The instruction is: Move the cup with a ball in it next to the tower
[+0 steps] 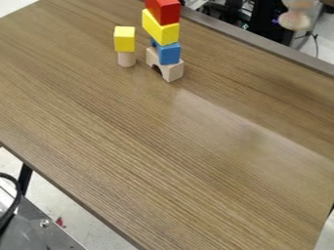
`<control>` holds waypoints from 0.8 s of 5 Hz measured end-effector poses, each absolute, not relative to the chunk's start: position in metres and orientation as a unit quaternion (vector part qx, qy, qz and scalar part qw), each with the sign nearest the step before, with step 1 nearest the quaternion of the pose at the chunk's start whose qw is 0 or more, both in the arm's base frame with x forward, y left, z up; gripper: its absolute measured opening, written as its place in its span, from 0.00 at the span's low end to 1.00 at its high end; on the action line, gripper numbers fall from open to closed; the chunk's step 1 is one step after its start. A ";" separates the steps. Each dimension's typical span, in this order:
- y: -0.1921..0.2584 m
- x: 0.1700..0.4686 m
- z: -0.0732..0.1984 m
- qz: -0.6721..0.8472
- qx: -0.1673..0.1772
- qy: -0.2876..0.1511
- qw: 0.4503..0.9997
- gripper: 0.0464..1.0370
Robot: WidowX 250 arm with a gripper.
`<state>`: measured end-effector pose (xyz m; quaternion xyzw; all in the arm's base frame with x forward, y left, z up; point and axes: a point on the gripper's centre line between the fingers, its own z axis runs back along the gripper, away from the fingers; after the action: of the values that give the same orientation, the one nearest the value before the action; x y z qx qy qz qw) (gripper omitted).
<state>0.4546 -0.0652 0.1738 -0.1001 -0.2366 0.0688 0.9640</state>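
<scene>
A tower of stacked blocks stands near the table's far edge. Its base is a natural wood arch block (172, 71), with a blue block (170, 53) on top of it. Above these lie a yellow block (163, 32) and, topmost, a red block (165, 11) reaching the view's upper edge. Just left of the tower, separated by a small gap, a yellow cube (124, 39) rests on a short upright wooden cylinder (126, 59).
The brown wood-grain table (163, 151) runs diagonally through the view, with a dark rim (261, 45) along its upper right side. At the lower left, beyond the table's edge, is a grey metal surface (40, 229) with a black cable.
</scene>
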 end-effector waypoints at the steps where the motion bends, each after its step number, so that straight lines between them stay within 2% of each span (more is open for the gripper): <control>1: -0.068 0.460 0.154 0.048 -0.086 -0.230 0.968 0.84; 2: -0.072 0.463 0.150 0.048 -0.096 -0.236 0.966 0.84; 4: -0.083 0.450 0.118 0.075 -0.136 -0.205 0.966 0.84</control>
<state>0.4501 -0.0829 0.1180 -0.1359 -0.2050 0.0752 0.9664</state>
